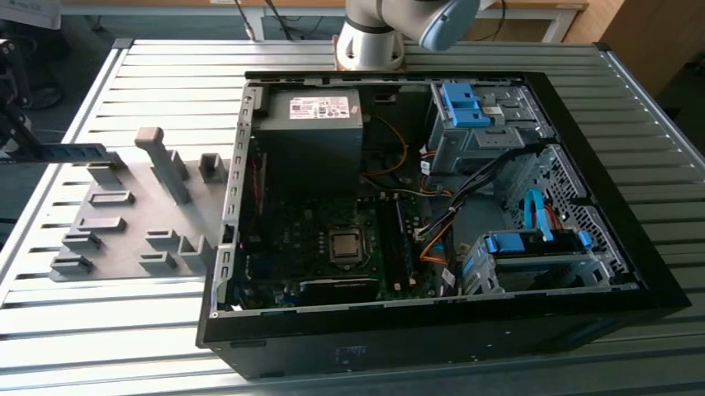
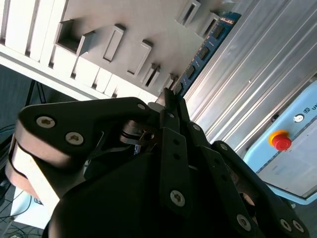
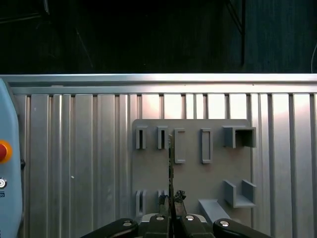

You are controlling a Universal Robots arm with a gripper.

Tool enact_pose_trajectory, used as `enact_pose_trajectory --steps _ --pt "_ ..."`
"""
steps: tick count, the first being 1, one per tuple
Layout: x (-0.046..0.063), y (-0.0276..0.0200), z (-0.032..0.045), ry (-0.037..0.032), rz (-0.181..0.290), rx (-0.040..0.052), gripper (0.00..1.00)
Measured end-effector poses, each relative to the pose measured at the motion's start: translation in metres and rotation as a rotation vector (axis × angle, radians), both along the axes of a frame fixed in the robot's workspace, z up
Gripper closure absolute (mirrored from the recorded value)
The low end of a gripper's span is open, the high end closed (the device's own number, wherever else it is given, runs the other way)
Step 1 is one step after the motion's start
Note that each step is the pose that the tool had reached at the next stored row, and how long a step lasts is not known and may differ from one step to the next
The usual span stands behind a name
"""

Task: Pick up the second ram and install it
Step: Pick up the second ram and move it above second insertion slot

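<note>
The slatted table point(image 1: 111, 330) ends just beyond the exterior view's left side of the grey plate point(image 1: 138, 219), leaving a thin strip of bare slats there. There is more bare table behind the plate, toward the arm's base point(image 1: 369, 41). On the plate's other side the wall of the open computer case point(image 1: 231, 214) stands right beside it. The plate carries several upright blocks, and 1 tall block point(image 1: 165, 169) rises above the rest near its back edge. Inside the case, cables, drive cages and the power supply point(image 1: 314, 124) crowd the room around the main board point(image 1: 330, 239).

The gripper point(image 2: 171, 101) has its jaws pressed together on 1 end of the second ram point(image 2: 205, 49), which sticks straight out from the tips. In the exterior view the second ram point(image 1: 78, 154) hangs roughly level at the far corner of the plate on that view's left, well apart from the case. In the first wrist view it appears edge-on point(image 3: 170, 158), running across the plate between 2 of the slotted holders. I cannot tell whether it touches them. A pale blue box with a red button point(image 2: 281, 141) lies on the table off to one side.
</note>
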State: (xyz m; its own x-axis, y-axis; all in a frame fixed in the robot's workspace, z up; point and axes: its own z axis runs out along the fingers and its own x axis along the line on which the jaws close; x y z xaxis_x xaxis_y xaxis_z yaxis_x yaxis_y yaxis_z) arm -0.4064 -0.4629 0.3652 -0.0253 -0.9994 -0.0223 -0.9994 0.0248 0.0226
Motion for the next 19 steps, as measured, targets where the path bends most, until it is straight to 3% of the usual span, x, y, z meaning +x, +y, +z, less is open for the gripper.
enact_pose_trajectory --steps 19 --pt "0.0 0.0 0.0357 0.0 0.0 0.0 0.86"
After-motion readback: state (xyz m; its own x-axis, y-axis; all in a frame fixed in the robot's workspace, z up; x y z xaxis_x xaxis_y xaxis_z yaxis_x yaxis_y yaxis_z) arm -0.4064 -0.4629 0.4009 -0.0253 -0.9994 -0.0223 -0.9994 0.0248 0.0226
